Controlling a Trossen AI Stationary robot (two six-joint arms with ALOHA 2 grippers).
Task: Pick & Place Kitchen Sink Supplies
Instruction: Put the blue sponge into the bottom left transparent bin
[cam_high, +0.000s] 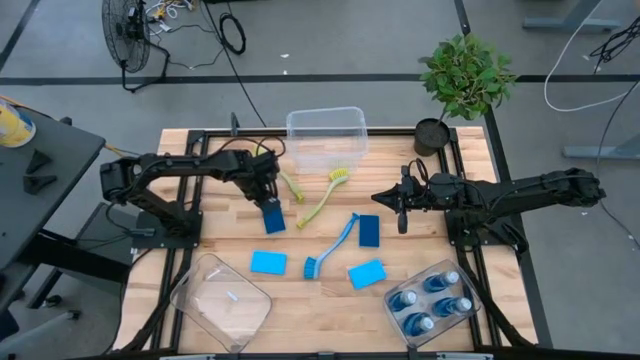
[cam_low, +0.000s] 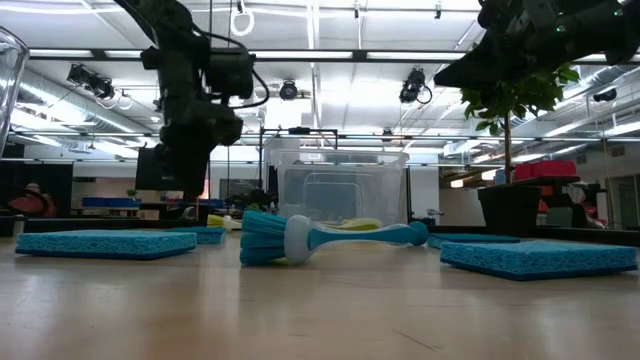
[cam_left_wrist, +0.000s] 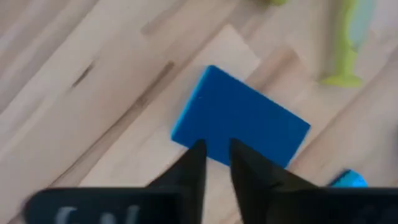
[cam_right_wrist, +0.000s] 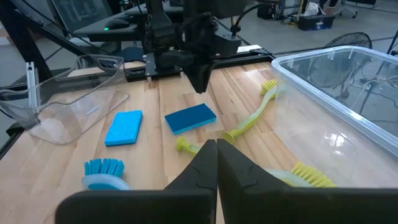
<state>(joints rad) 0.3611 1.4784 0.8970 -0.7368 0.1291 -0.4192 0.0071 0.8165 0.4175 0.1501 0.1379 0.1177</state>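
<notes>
My left gripper (cam_high: 268, 197) hovers just above a dark blue sponge (cam_high: 273, 218) that lies flat on the table. Its fingers (cam_left_wrist: 194, 163) are a narrow gap apart and point down at the sponge's edge (cam_left_wrist: 214, 149). The right wrist view shows the gripper (cam_right_wrist: 199, 87) clear of the sponge (cam_right_wrist: 191, 118). My right gripper (cam_high: 403, 207) is shut and empty, held above the table's right middle. Two yellow-green brushes (cam_high: 325, 196) (cam_high: 291, 186), a blue brush (cam_high: 330, 246), another dark blue sponge (cam_high: 368, 230) and two light blue sponges (cam_high: 267, 262) (cam_high: 366, 273) lie on the table.
A clear bin (cam_high: 325, 112) stands at the far middle. An empty clear bin (cam_high: 190, 290) lies at the near left. A third bin (cam_high: 470, 300) at the near right holds the blue soap bottles (cam_high: 432, 300). A potted plant (cam_high: 462, 80) stands at the far right corner.
</notes>
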